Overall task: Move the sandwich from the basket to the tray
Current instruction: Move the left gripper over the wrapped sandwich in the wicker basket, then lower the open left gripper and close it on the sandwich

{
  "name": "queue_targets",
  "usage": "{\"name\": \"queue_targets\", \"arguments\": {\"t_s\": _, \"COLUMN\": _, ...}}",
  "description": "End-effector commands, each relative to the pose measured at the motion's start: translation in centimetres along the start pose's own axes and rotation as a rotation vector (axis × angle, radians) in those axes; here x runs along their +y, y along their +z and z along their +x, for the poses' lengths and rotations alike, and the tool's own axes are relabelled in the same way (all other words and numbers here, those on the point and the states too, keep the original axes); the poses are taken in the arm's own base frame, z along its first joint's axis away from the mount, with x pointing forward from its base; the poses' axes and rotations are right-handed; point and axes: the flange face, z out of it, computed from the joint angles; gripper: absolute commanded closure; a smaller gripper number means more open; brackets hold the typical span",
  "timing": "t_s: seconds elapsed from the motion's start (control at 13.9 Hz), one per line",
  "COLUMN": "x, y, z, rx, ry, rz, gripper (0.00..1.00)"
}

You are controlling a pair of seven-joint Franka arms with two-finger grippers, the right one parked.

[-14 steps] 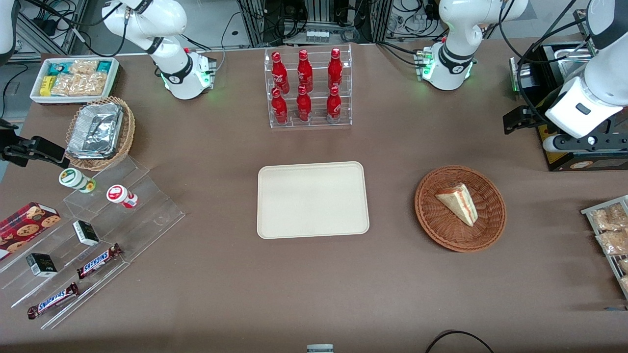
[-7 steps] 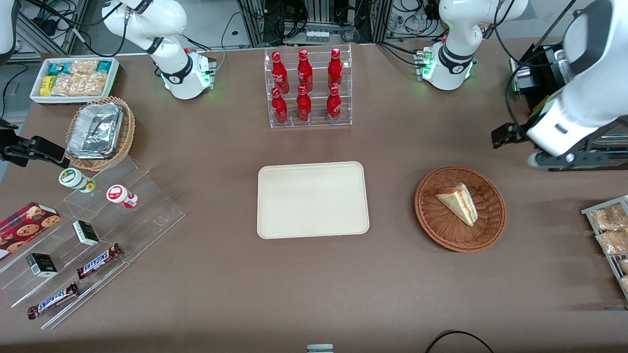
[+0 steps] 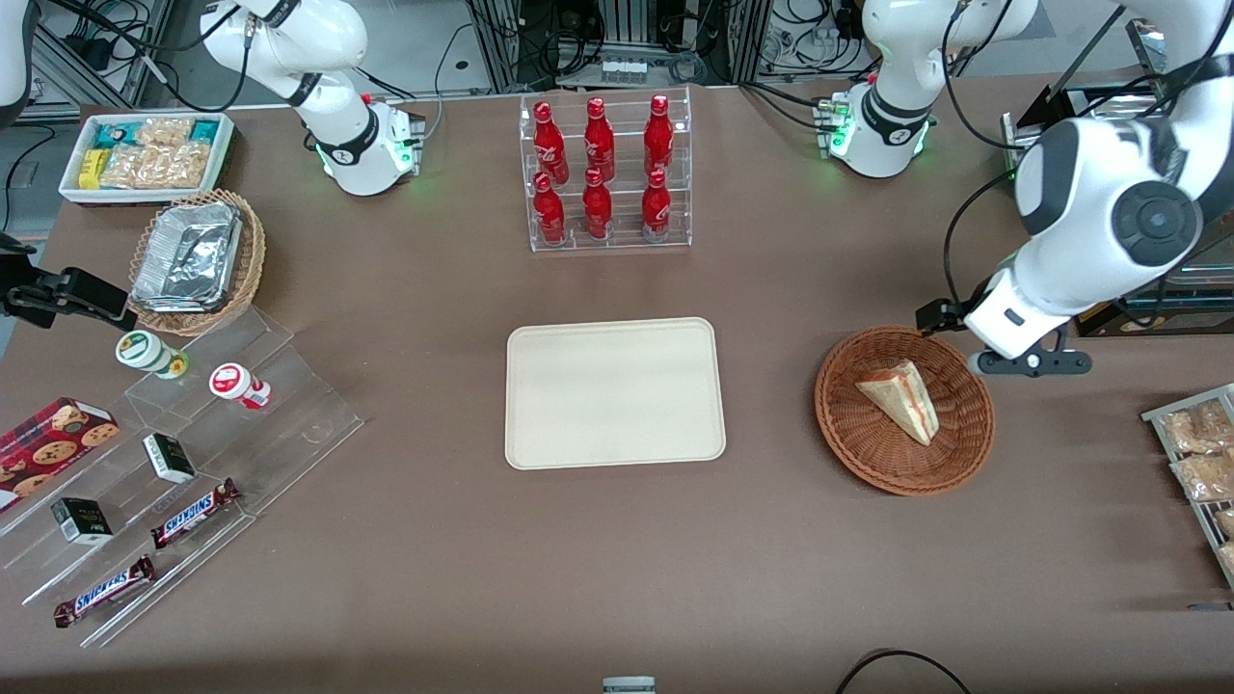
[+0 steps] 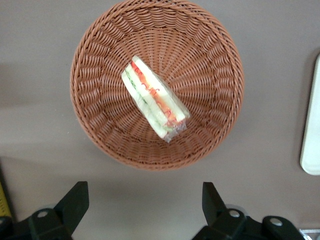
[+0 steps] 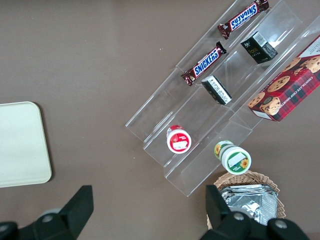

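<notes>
Approach step in hand; nothing grasped yet. Sandwich [image 4: 154, 99] lying in the middle of the basket [image 4: 107, 37], resting on its crust edge, with the red and green filling edge turned up toward the wrist camera. Basket standing on the brown surface [image 3: 617, 559], toward the working arm's end, well apart from the tray [image 3: 614, 392], which sits bare at the middle.

Tool [image 4: 142, 202] spread wide, both fingers far apart and holding nothing. Hanging above the surface just beside the basket rim, on the side farther from the front camera, not yet over the sandwich. In the front view, tool [image 3: 1003, 352] seen at the basket's edge, above it.

Next move, as a judgement: shift the tool over the centre of the basket, turn the wrist so the fingers close across the two flat bread faces and not along the long wedge, then descend into the bowl. Soft bread likely to deform, so a gentle squeeze needed. Also the low wicker wall to be cleared on the way down and when lifting out toward the tray.
</notes>
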Motion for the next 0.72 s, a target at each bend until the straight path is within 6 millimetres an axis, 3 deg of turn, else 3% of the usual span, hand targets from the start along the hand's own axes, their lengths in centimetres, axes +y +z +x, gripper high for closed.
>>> {"name": "queue_targets", "arguments": {"t_s": 0.0, "x": 0.1, "y": 1.2, "z": 0.1, "rx": 0.017, "ry": -0.125, "rz": -0.003, "gripper": 0.00}}
{"name": "queue_targets", "arguments": {"t_s": 0.5, "x": 1.3, "y": 3.5, "z": 1.2, "rx": 0.094, "ry": -0.641, "rz": -0.047, "gripper": 0.00}}
{"name": "queue_targets", "arguments": {"t_s": 0.65, "x": 1.6, "y": 4.7, "z": 1.3, "rx": 0.085, "ry": -0.706, "rz": -0.049, "gripper": 0.00}}
